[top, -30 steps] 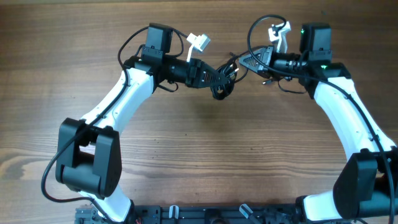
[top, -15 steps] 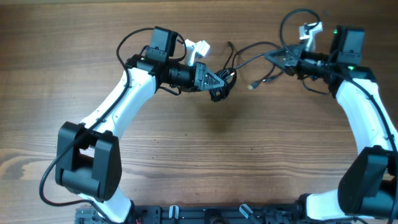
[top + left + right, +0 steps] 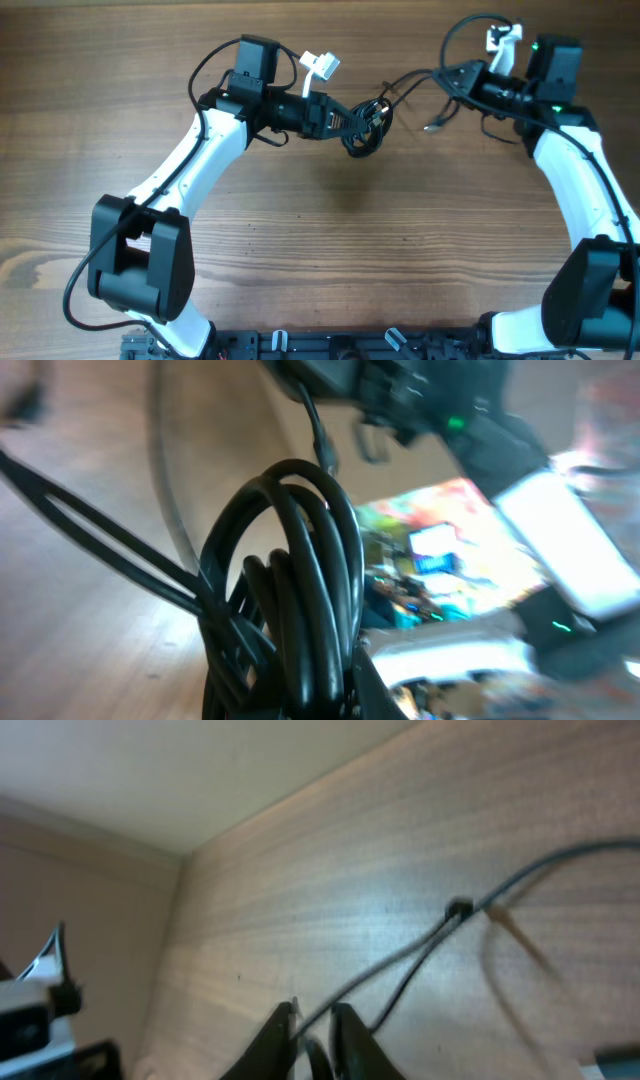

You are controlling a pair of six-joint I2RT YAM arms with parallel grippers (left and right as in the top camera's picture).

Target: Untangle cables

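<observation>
Overhead: two arms reach in from 6 o'clock and bend toward each other at the far half of the counter (image 3: 320, 240). One knotted bundle of black cables (image 3: 366, 128) hangs near 12 o'clock. The left claw (image 3: 345, 117) meets it from its 9 o'clock side and is closed on it. Two strands leave the bundle toward 2 o'clock and run to the right claw (image 3: 450, 78). One free plug end (image 3: 432, 127) dangles at about 5 o'clock from those strands. At this range the gap of the right claw cannot be made out.

Left wrist: this view shows the bundle up close, which the overhead view does not. The cables (image 3: 300, 590) are several thick loops packed side by side and filling the middle. Thinner strands slant off toward 10 o'clock. The claw's own fingers do not show clearly.

Right wrist: two fingertips (image 3: 285, 1025) stand at 6 o'clock with a narrow gap between them. Two thin strands run toward that gap from 2 o'clock, past one small joint. I cannot tell whether the strands are pinched or lie loose between them.
</observation>
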